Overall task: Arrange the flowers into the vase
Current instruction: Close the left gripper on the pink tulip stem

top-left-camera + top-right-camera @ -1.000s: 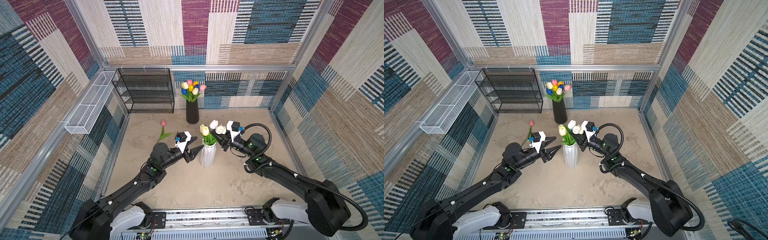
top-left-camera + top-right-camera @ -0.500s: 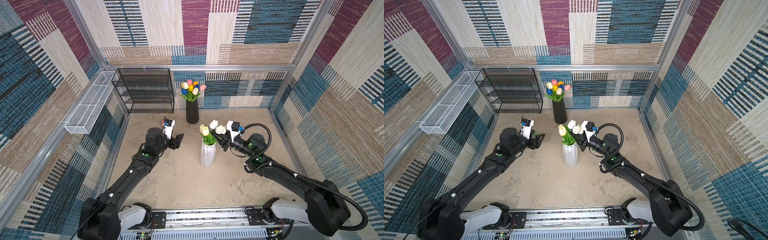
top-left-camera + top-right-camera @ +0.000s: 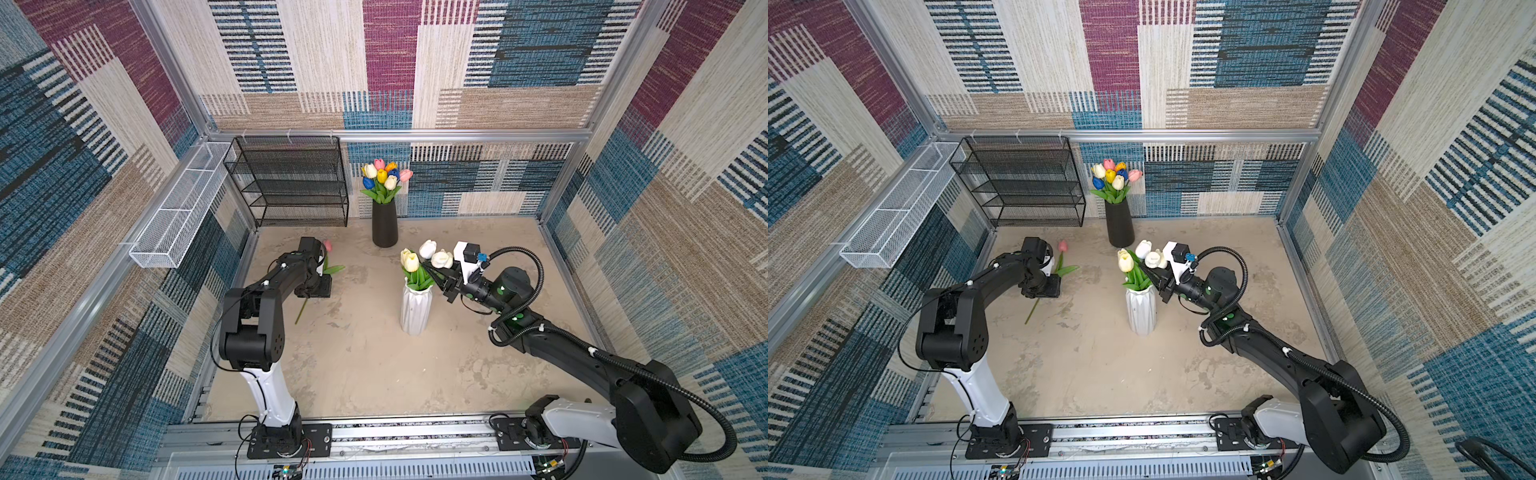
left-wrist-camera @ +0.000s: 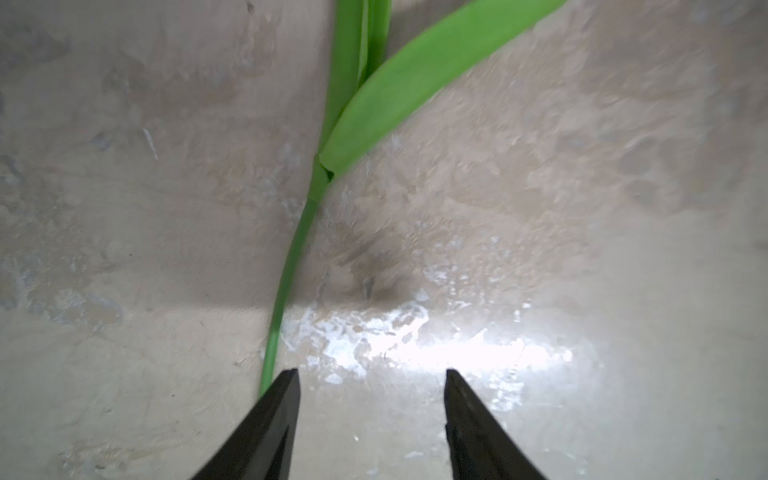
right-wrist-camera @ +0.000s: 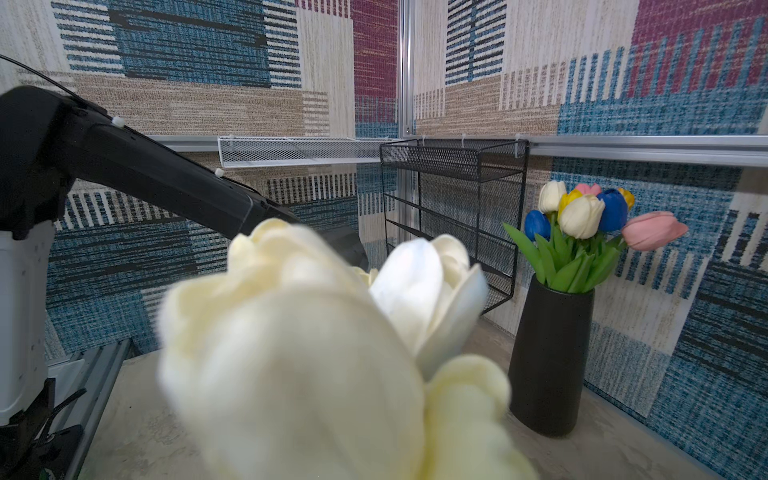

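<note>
- Left gripper (image 4: 370, 374): points down at the table (image 3: 374, 365). Its jaws stand apart and hold nothing.
- Pink tulip (image 3: 1063, 246): lies flat on the table, partly under the left wrist in both top views. In the left wrist view its green stem (image 4: 291, 257) runs to the outer side of one fingertip, not into the gap.
- Right gripper (image 3: 434, 275): closed on the stems of two white tulips (image 3: 441, 259), just beside the mouth of the white vase (image 3: 415, 309). Their blurred heads take up the lower middle of the right wrist view.
- Cream tulip (image 3: 410, 262): stands in the white vase, close beside the held pair.
- Black vase (image 3: 385, 224): stands by the back wall with a mixed bouquet (image 3: 384, 176), well apart from both grippers.
</note>
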